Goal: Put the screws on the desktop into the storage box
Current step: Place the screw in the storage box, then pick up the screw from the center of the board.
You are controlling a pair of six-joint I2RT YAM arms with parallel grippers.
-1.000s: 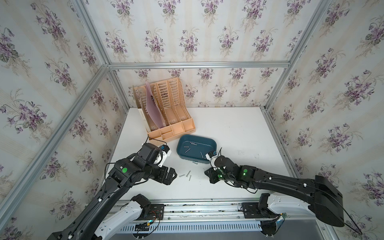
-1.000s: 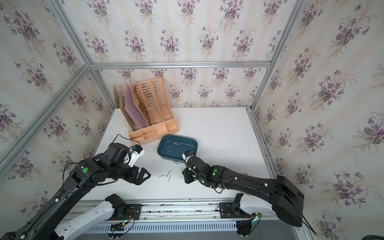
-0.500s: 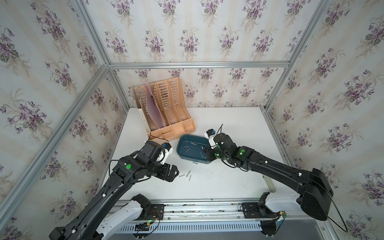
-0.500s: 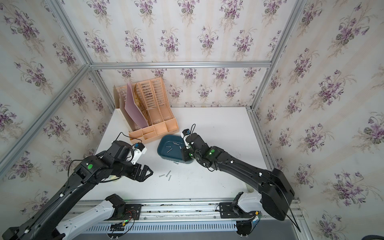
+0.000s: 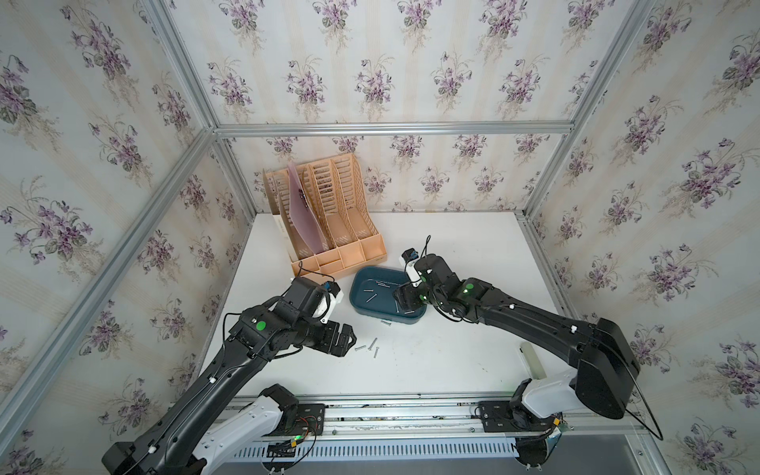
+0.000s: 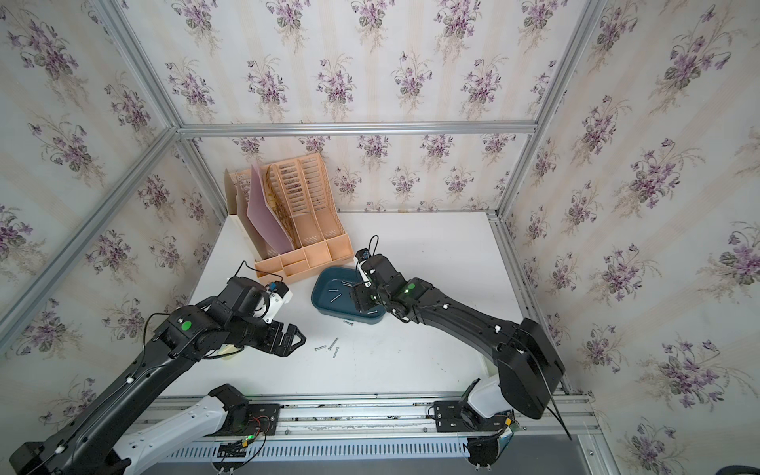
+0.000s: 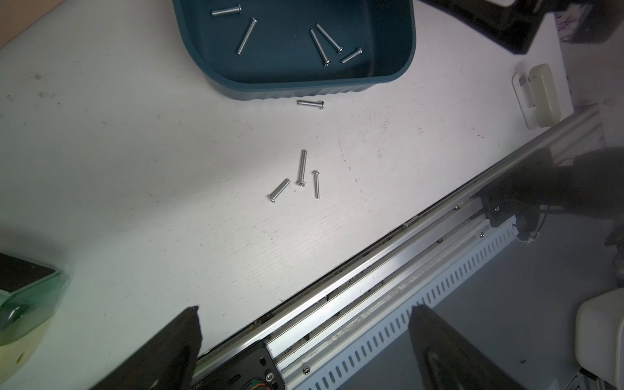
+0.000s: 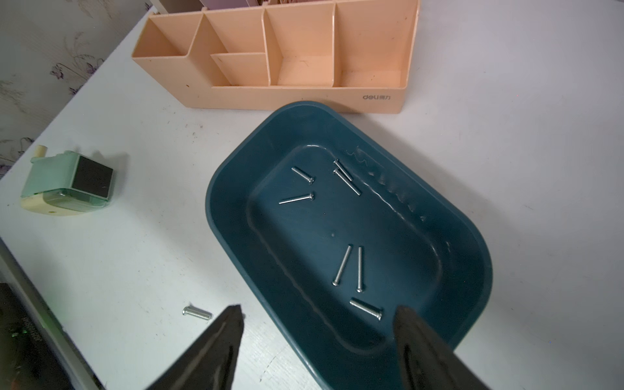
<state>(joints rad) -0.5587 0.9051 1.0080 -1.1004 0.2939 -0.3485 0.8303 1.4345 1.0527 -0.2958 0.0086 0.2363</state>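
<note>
The teal storage box (image 5: 372, 306) stands mid-desktop (image 5: 452, 362) and holds several screws (image 8: 366, 309). My right gripper (image 8: 319, 309) hangs open over the box's near end (image 5: 405, 298), with nothing between its fingers. Three loose screws (image 7: 301, 167) lie in a cluster on the desktop in front of the box (image 5: 368, 347). Another screw (image 7: 310, 104) lies against the box's front wall (image 7: 270, 84). My left gripper (image 7: 305, 310) is open and empty, just left of the cluster (image 5: 347, 339).
A peach file organizer (image 5: 329, 230) stands behind the box at the back left. A green pencil sharpener (image 8: 67, 184) sits left of the box, under my left arm. A small white object (image 5: 532, 362) lies at the front right. An aluminium rail (image 7: 371, 270) edges the front.
My right arm swung from the desktop's front up over the storage box, and its jaws went from shut to open. The left arm shifted only slightly.
</note>
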